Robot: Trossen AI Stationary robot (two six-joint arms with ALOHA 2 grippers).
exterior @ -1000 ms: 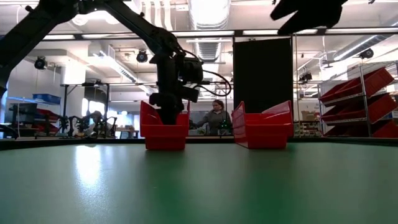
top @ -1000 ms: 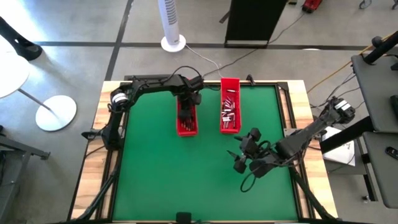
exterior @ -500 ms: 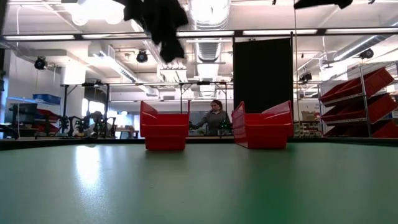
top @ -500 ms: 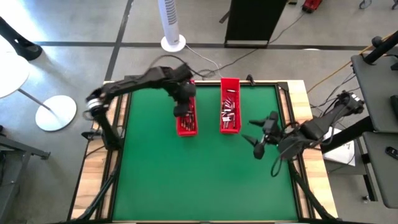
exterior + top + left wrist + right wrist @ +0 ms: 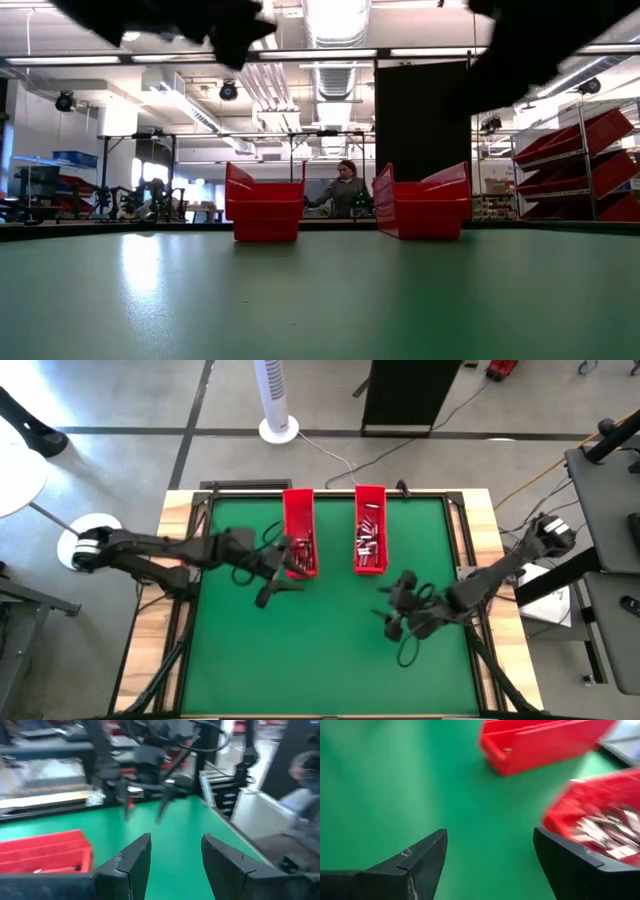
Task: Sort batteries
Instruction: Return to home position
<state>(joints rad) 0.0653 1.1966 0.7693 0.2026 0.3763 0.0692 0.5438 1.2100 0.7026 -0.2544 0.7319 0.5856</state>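
Note:
Two long red trays stand side by side at the far middle of the green table. The left tray [image 5: 298, 520] has a few batteries [image 5: 303, 556] at its near end. The right tray [image 5: 370, 510] holds several batteries [image 5: 368, 542], which also show in the right wrist view [image 5: 600, 827]. My left gripper [image 5: 280, 585] hangs above the mat just left of the left tray's near end, open and holding nothing [image 5: 175, 840]. My right gripper [image 5: 387, 610] hangs above the mat nearer than the right tray, open and holding nothing [image 5: 490, 832].
The green mat [image 5: 320, 650] lies bare in front of the trays. A dark frame runs along the table's edges [image 5: 200, 510]. In the low view, a person [image 5: 348, 185] sits in the room beyond the table.
My left gripper has risen out of the left tray, swung toward the table's near side, and tipped from pointing down to nearly level. My right gripper has swung toward the far right and come back to about where it was.

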